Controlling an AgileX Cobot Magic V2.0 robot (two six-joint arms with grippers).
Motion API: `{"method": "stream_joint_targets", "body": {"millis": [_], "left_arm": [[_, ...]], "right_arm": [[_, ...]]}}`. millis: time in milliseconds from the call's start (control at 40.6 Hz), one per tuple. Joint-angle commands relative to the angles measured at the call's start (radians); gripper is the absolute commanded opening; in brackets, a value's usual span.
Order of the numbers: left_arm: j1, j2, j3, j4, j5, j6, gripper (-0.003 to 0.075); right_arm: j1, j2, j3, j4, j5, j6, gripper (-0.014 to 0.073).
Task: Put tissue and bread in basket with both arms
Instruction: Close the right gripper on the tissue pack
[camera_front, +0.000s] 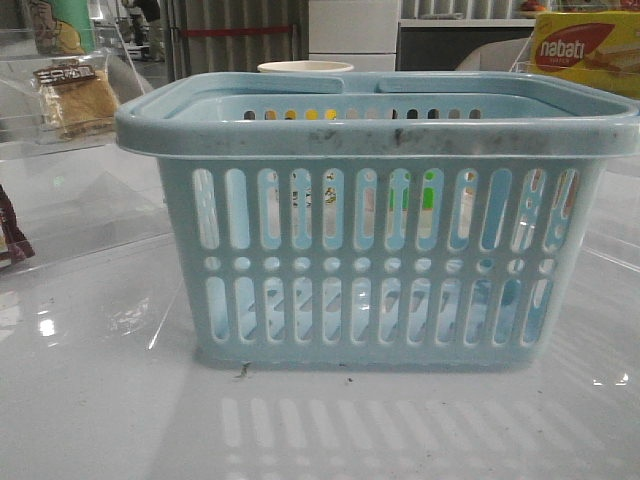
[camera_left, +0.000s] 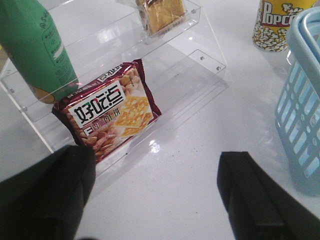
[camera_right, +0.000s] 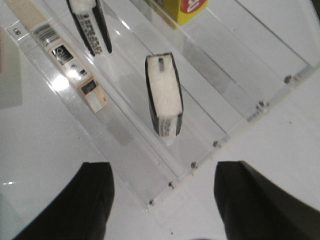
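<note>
— White glossy tabletop, reflections all over. Dead centre in the front view: pale-blue basket, slotted walls, scuffed rim, handles folded flat along the top.

— And the bread?

— Up on a clear acrylic shelf at far left, well apart from the basket. Golden-brown bread in clear wrap, dark printed label at the top. Seen again in the left wrist view, upper step, partly cut off by the frame edge.

— Nearer the left gripper?

— Dark red biscuit packet leaning on the lower step, green bottle beside it, popcorn cup next to the basket wall. Left gripper spread wide, nothing between the fingers, hovering over bare table just short of the packet.

— Right side?

— Second acrylic stand. Tissue: small dark packet with a white face, standing on edge on a lower step, untouched. Another dark packet further along, yellow box on a higher step. Right gripper likewise wide open, empty, poised near the stand's corner, clear of the tissue.
</note>
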Motion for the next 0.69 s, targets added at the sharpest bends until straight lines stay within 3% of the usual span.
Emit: {"method": "stream_joint_targets", "body": {"millis": [0,443,665], "left_arm": [[0.002,0.002,-0.026,-0.009,-0.07,-0.006,0.0561],[0.002,0.002,-0.026,-0.009,-0.07,-0.006,0.0561],[0.002,0.002,-0.026,-0.009,-0.07,-0.006,0.0561]], "right_arm": [[-0.007,0.035,-0.091,-0.003,-0.087,-0.001,0.054],[-0.007,0.247,-0.175,-0.086,-0.179,-0.001,0.0533],[-0.007,0.25,-0.183,-0.086,-0.18,-0.001,0.0264]]}}
